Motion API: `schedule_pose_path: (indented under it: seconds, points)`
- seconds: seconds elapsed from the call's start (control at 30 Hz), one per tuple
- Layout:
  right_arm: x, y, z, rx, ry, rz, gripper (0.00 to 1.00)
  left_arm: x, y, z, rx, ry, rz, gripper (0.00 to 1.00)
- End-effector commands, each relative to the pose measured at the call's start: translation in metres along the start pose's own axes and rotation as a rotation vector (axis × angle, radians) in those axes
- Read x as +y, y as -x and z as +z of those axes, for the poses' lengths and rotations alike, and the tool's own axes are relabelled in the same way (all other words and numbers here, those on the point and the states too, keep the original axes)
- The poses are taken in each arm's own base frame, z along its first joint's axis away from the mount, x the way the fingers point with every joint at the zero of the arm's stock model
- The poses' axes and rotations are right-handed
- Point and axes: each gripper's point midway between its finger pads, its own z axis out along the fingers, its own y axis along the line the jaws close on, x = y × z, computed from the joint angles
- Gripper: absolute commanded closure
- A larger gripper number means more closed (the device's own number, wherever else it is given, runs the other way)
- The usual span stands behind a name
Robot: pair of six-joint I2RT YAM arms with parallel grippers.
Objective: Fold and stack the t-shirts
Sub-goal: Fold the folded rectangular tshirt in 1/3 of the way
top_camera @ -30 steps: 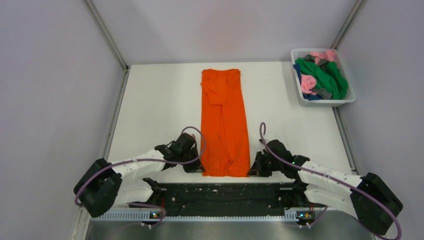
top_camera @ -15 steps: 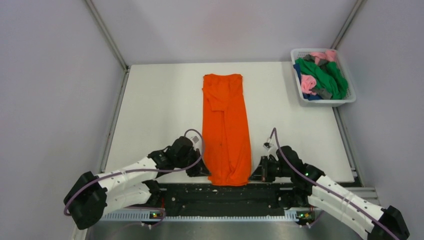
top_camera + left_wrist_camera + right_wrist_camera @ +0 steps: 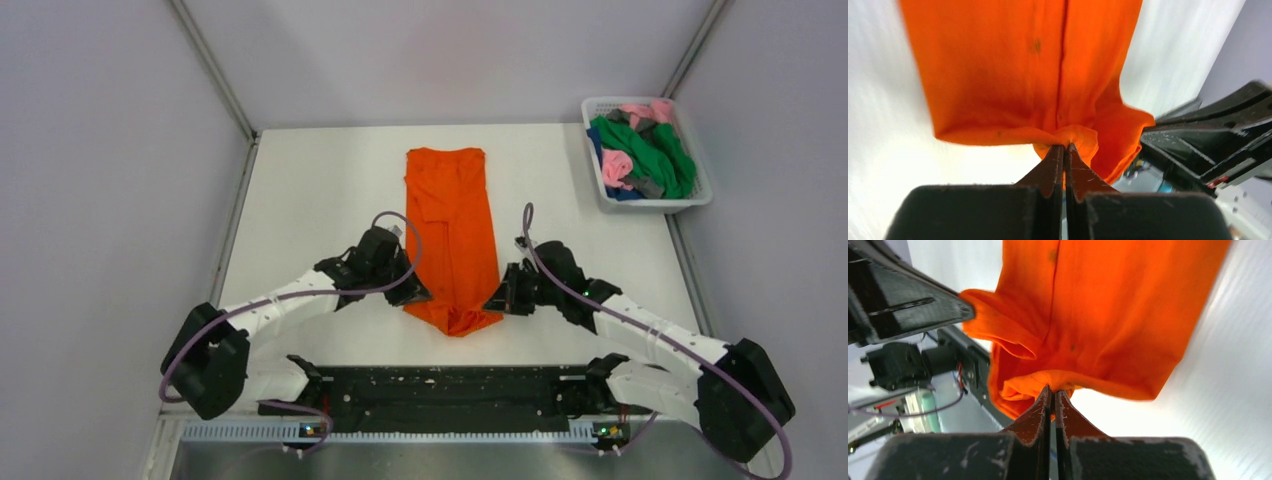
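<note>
My left arm (image 3: 275,308) and right arm (image 3: 650,335) reach forward and bend inward toward each other. My left claw (image 3: 415,295) is pinched tight on a near corner of the bright orange cloth t-shirt (image 3: 450,220). My right claw (image 3: 497,303), facing it, grips the opposite corner, its fingers pressed together.

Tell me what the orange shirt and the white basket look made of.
The orange shirt looks like soft matte cloth, probably knit: it sags, wrinkles and bunches, with a stitched seam. The basket looks like rigid white plastic: thin straight rim, slotted walls.
</note>
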Motion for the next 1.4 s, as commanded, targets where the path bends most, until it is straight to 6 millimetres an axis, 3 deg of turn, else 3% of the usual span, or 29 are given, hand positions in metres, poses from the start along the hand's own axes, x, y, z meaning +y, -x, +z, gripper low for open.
schedule_pose_path:
  seconds: [0.0, 0.27, 0.53, 0.93, 1.37]
  points:
    - [0.006, 0.06, 0.005, -0.139, -0.006, -0.031, 1.0, -0.005, 0.061, -0.008, -0.159, 0.017, -0.022, 1.0]
    - [-0.007, 0.131, -0.001, -0.268, -0.087, -0.022, 1.0, -0.003, 0.126, -0.019, -0.258, 0.055, -0.015, 1.0]
    - [-0.02, 0.171, 0.011, -0.262, -0.107, -0.018, 1.0, 0.002, 0.169, -0.004, -0.236, 0.066, -0.014, 1.0]
    - [-0.036, 0.206, 0.039, -0.242, -0.095, 0.003, 1.0, 0.013, 0.209, 0.02, -0.197, 0.11, 0.031, 1.0]
    - [-0.06, 0.224, 0.054, -0.249, -0.126, 0.036, 0.99, 0.016, 0.239, 0.04, -0.169, 0.088, 0.051, 0.98]
